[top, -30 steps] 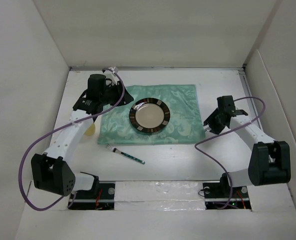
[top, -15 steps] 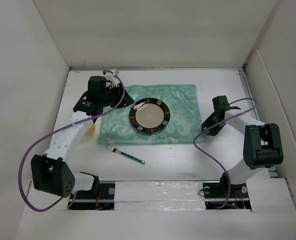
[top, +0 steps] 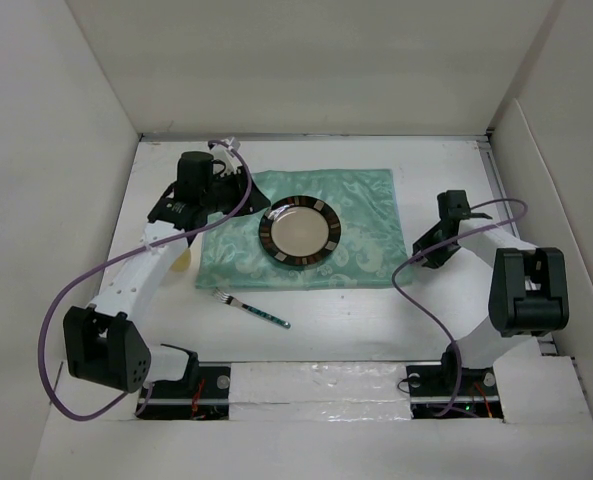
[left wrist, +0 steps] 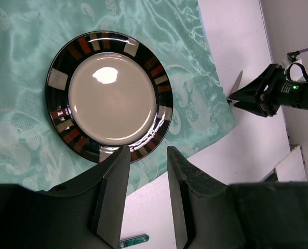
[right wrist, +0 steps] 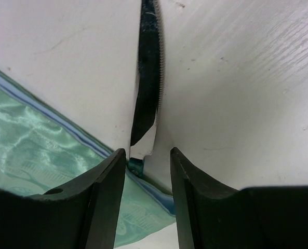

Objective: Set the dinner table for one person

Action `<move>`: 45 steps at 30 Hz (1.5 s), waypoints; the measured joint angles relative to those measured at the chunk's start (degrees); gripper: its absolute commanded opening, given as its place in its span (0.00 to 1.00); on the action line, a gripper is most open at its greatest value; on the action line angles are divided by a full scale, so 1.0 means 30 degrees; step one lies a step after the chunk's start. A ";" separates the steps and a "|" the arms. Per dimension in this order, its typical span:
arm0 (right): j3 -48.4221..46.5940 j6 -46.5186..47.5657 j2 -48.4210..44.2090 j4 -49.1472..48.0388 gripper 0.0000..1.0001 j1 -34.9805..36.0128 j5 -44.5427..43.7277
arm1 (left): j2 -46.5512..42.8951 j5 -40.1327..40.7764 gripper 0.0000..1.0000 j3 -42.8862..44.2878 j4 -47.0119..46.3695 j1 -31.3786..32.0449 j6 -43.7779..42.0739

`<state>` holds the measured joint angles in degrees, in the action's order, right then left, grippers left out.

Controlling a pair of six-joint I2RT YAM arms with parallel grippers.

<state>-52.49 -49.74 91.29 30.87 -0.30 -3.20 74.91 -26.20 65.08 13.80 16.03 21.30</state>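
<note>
On the white dinner table (top: 356,325) lies a mint-green placemat (top: 366,200) with a dark-rimmed plate (top: 298,232) on it. A fork (top: 251,307) with a green handle lies on the table in front of the placemat. My left gripper (top: 236,186) is open and empty above the placemat's left part; the plate (left wrist: 112,98) shows just beyond its open jaws (left wrist: 146,150). My right gripper (top: 426,247) is open, low at the placemat's right edge. A knife (right wrist: 148,67) lies on the table just ahead of its jaws (right wrist: 147,153), its green handle end between the fingertips.
A pale yellow object (top: 181,261) is partly hidden under the left arm, left of the placemat. White walls enclose the table on the left, back and right. Purple cables loop from both arms. The placemat's corner (right wrist: 39,155) lies between the right gripper's fingers.
The right arm has folded, its elbow swinging in and up, and its gripper ended a little to the right by the placemat's edge. The left arm, plate and fork have not moved.
</note>
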 measured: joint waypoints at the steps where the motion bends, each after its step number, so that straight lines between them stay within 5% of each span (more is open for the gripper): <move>1: 0.0000 0.0007 0.0131 0.0000 0.45 -0.0058 0.0007 | 0.0080 -0.0029 0.31 0.0000 -0.0058 0.0000 0.0007; 4: -0.0175 0.0036 0.0350 0.0015 0.42 -0.0160 0.0080 | 0.0321 -0.0051 0.31 0.0000 -0.0138 0.0000 0.0007; 11: -0.1275 0.0401 0.1428 0.0197 0.15 -0.1013 0.0262 | 0.0452 -0.0051 0.31 0.0000 -0.0270 0.0000 0.0007; 16: -0.2470 0.0568 0.2375 0.0175 0.12 -0.2667 0.0211 | 0.0459 -0.0051 0.31 0.0000 -0.0277 0.0000 0.0007; 18: -0.3111 0.0699 0.2841 0.0175 0.16 -0.3286 -0.0102 | 0.0474 -0.0051 0.31 0.0000 -0.0277 0.0000 0.0007; 20: -0.3905 0.0962 0.3388 0.0102 0.39 -0.3818 -0.0525 | 0.0481 -0.0058 0.31 -0.0015 -0.0284 0.0000 0.0007; 23: -0.5217 0.1552 0.4160 0.0015 0.52 -0.4131 -0.1035 | 0.0495 -0.0109 0.31 -0.0080 -0.0328 0.0000 0.0015; 28: -0.6069 0.2521 0.3650 -0.0051 0.55 -0.3723 -0.1341 | 0.0561 -0.0109 0.31 -0.0197 -0.0321 0.0000 0.0073; 36: -0.2922 0.3016 -0.0007 0.0321 0.51 -0.1938 -0.0933 | 0.0765 -0.0211 0.31 -0.0233 -0.0408 0.0000 0.0124; 45: -0.1996 0.3512 0.1647 0.0903 0.50 -0.1348 -0.0874 | 0.1013 -0.0648 0.31 -0.0277 -0.0605 0.0000 0.0175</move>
<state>-58.48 -39.20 96.23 33.58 -4.34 -5.82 77.95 -28.14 64.25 11.99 16.03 21.82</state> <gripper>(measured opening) 0.504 0.312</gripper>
